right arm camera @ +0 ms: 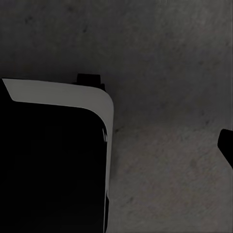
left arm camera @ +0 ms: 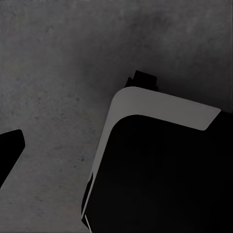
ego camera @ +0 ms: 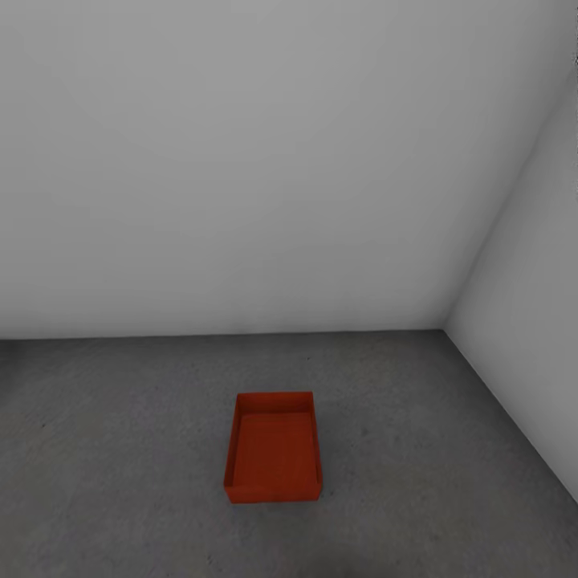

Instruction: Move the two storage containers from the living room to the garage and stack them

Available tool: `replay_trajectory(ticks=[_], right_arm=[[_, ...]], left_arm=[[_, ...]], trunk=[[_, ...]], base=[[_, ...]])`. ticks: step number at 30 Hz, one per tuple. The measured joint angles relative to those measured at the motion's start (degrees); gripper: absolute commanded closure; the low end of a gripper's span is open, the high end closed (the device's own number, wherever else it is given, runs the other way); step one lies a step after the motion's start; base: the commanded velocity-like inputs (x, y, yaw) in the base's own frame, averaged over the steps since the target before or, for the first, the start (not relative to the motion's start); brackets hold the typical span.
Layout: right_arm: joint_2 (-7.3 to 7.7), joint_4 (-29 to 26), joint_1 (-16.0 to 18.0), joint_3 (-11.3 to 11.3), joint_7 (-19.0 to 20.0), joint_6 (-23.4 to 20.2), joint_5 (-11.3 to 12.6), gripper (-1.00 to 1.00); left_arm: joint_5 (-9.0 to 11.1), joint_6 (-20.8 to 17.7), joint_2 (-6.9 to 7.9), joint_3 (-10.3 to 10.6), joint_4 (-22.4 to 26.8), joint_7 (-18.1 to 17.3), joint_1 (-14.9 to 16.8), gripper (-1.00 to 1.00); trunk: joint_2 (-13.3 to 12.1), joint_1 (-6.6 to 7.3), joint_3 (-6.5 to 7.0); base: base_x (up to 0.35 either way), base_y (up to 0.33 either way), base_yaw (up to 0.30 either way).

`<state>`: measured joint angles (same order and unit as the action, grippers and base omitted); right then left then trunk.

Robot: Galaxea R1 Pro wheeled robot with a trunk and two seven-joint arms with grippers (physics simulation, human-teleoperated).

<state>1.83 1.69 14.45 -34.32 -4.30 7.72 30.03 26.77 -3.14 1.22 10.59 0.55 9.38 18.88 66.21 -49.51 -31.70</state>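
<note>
GARAGE CORNER — One orange-red, thin-walled rectangular storage container (ego camera: 274, 448) sits open and upright on the dark grey, speckled concrete floor (ego camera: 120, 449), a little way out from where two plain white walls (ego camera: 265, 160) meet. It looks empty; nothing is stacked in it or on it, and it stands apart from both walls.

My arms hang low at my sides. Each wrist camera looks down past a black-and-pale-grey rounded panel of my own base (left arm camera: 160, 160) to the same rough concrete. A dark sliver at the edge of the left wrist view (left arm camera: 8, 150) and another in the right wrist view (right arm camera: 226, 143) may be fingertips, but I cannot tell from them whether either gripper is spread or pressed together. Neither appears to carry anything.

My reading: the first half of the job is done, with one bin set down as the base of the stack. The second bin is the step in hand. The next move calls for turning away, driving back to the living room, picking up the twin container, and returning to lower it squarely onto this one, edges aligned.
</note>
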Motion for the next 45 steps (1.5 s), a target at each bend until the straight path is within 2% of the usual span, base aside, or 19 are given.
replay_trajectory(ticks=[45], right_arm=[[0.05, 0.0, 0.0, 0.0, 0.5, -0.2, -0.2, -1.00]], left_arm=[[0.0, 0.0, 0.00, 0.0, 0.0, 0.0, 0.0, -1.00]], trunk=[[0.0, 0.00, 4.13]], base=[[0.000, 0.000, 0.000]])
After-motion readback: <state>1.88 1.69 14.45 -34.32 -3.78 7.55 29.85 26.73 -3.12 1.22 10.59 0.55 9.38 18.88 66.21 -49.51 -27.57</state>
